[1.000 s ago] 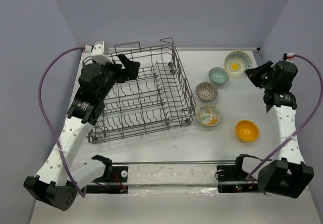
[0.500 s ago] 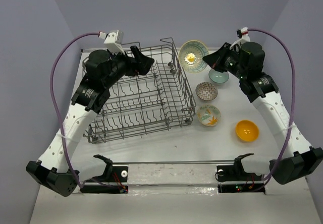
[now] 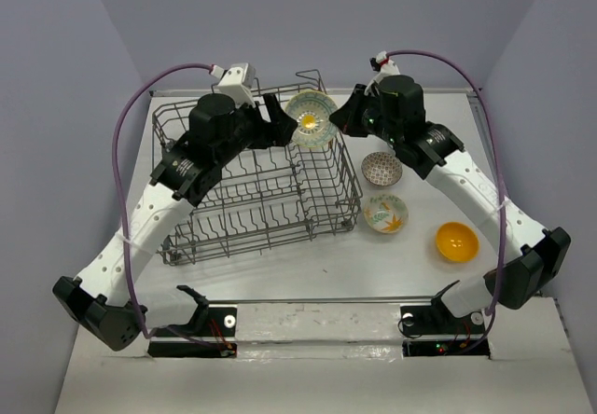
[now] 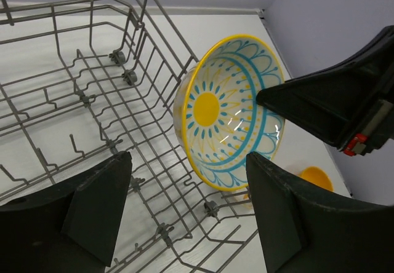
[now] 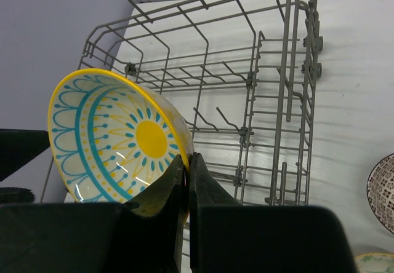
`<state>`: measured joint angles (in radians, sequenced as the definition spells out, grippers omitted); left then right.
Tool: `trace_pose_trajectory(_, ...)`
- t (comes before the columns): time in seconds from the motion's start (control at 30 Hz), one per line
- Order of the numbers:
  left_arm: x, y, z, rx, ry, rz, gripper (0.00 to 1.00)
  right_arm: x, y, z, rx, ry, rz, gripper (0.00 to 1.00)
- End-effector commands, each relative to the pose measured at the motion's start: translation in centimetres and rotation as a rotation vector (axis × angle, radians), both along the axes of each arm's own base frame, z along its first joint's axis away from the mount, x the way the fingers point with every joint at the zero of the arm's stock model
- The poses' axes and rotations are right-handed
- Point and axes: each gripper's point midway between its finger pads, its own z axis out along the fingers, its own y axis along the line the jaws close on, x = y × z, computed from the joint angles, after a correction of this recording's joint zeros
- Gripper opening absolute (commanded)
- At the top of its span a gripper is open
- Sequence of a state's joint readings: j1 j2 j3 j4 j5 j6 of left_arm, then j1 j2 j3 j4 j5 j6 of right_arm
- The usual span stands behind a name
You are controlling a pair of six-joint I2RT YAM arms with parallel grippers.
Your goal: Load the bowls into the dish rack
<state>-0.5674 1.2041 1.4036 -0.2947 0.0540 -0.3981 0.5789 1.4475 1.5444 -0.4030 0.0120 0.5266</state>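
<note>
Right wrist: end effector (image 5: pixel 187 162) pinches bowl (image 5: pixel 123 131).

yellow-centred bowl (image 3: pixel 311 118) off far right corner of surface, now tilted on edge above far right corner of dish rack (image 3: pixel 261 190), right gripper (image 5: pixel 188 170) swung left with it, pinching its rim, left gripper (image 4: pixel 188 157) moved right along far rack edge, jaws spread, facing bowl

1. Left end effector (image 4: pixel 188 159) is hanging wide open over the dish rack (image 4: pixel 92 88).
2. Right end effector (image 4: pixel 265 96) is pinching the yellow-centred bowl (image 4: pixel 228 110) by its rim, tilted on edge.
3. Orange bowl (image 4: pixel 317 178) is peeking out behind, on the desk (image 4: pixel 215 27).
</note>
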Motion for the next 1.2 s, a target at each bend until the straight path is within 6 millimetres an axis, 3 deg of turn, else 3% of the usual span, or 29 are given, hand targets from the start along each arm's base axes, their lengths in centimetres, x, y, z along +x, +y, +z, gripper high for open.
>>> trace_pose_trajectory(0.0, 1.0, 1.2, -0.1, 0.038, -0.019, 0.110, 0.81, 0.7, 0.0, 6.1, 0.046, -0.164, -0.052, 0.01)
trace_pose_trajectory(0.4, 2.2, 2.2, -2.2, 0.100, 0.003, 0.209, 0.68, -0.3, 3.6, 5.4, -0.012, -0.170, -0.011, 0.01)
trace_pose_trajectory(0.57, 2.5, 2.4, -3.4, 0.122, 0.024, 0.226, 0.55, -0.6, 4.4, 5.2, -0.037, -0.179, -0.012, 0.01)
trace_pose_trajectory(0.8, 2.6, 2.9, -3.4, 0.129, 0.022, 0.254, 0.40, -0.4, 4.5, 5.1, -0.056, -0.184, -0.021, 0.01)
trace_pose_trajectory(1.17, 2.7, 2.6, -3.9, 0.138, 0.034, 0.238, 0.05, -0.8, 5.7, 5.2, -0.065, -0.189, 0.017, 0.01)
